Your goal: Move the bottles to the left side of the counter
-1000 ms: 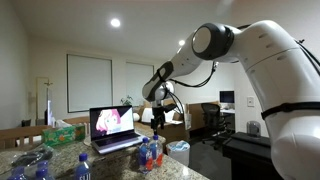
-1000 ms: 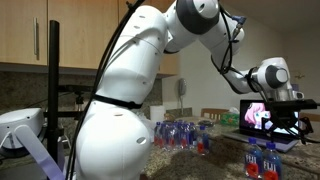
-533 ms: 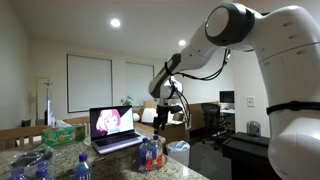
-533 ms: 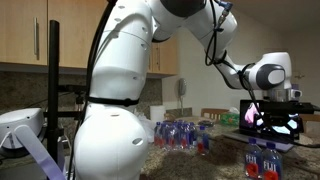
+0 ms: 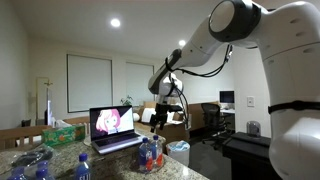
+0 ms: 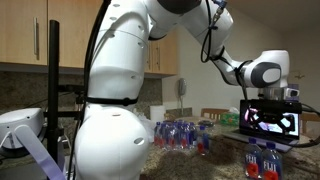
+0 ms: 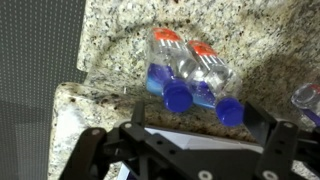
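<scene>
Wrist view crops one bottle (image 7: 308, 96) near two whole bottles (image 7: 190, 70).

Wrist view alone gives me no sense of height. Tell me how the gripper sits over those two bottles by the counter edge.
Observer: In an exterior view the gripper hangs clear above the upright bottles, not touching.
Operator: Report what stands behind them.
Observer: An open laptop, screen lit, on the counter.
Operator: List any other bottles.
Observer: A second group of bottles stands farther along the counter.
</scene>
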`<state>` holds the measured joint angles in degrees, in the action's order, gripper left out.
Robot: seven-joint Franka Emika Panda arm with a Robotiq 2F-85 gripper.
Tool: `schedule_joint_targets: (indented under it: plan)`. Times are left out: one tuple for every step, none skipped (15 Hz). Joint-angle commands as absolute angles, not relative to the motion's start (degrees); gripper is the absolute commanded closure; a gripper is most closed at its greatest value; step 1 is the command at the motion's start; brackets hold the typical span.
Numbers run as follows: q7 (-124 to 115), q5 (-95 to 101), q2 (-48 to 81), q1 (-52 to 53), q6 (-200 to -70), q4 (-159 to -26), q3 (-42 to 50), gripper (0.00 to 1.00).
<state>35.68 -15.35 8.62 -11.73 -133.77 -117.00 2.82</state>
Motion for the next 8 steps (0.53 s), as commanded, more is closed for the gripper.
schedule_joint_targets:
  plan:
    - [27.62, -15.98, 8.65, -10.15, -133.84, -117.2, 3.13, 0.0]
    - [25.33, -15.83, 8.78, -9.8, -134.18, -117.12, 3.07, 0.0]
    - [23.05, -15.57, 9.05, -9.46, -134.46, -116.88, 3.08, 0.0]
    - [20.77, -15.22, 9.28, -9.12, -134.67, -116.6, 3.19, 0.0]
    - [18.49, -14.61, 9.58, -8.82, -134.47, -116.09, 3.34, 0.0]
    - [16.46, -14.26, 9.92, -8.61, -134.36, -115.54, 3.51, 0.0]
    - [14.53, -13.8, 10.36, -8.51, -134.0, -114.74, 3.68, 0.0]
    - [13.05, -13.44, 10.76, -8.49, -133.69, -114.04, 3.83, 0.0]
